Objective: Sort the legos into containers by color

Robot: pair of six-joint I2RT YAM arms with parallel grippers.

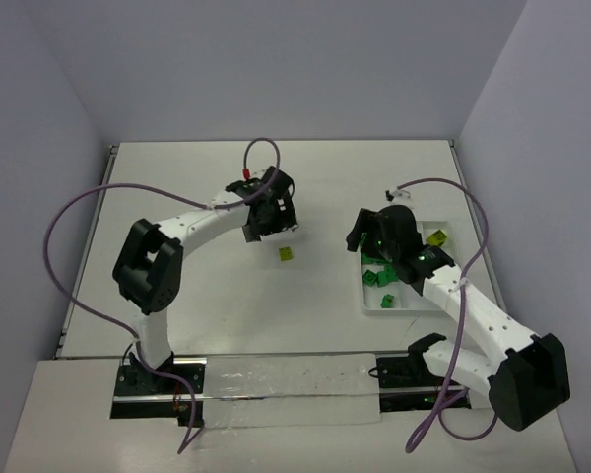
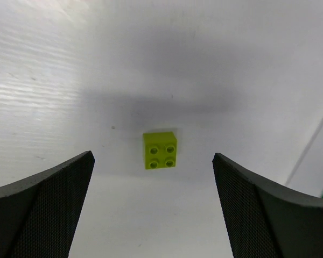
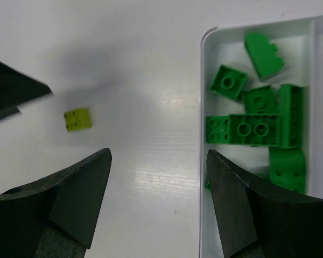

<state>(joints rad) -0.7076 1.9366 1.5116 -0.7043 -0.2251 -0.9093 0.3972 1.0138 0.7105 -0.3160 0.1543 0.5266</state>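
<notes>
A yellow-green lego (image 1: pixel 287 254) lies alone on the white table, studs up. My left gripper (image 1: pixel 271 235) hovers just behind it, open and empty. In the left wrist view the lego (image 2: pixel 160 150) sits just ahead of the gripper (image 2: pixel 152 177), between the wide-open fingers. My right gripper (image 1: pixel 362 248) is open and empty over the left edge of the white tray (image 1: pixel 366 296). In the right wrist view the gripper (image 3: pixel 159 161) straddles the tray rim (image 3: pixel 202 107). Several dark green legos (image 3: pixel 253 126) lie in the tray's left compartment. The lone lego (image 3: pixel 77 119) shows at left.
Another yellow-green lego (image 1: pixel 437 237) sits in the tray's right side. A finger of the left gripper (image 3: pixel 11 88) shows at the right wrist view's left edge. Purple cables loop off both arms. Walls enclose the table at the back and sides.
</notes>
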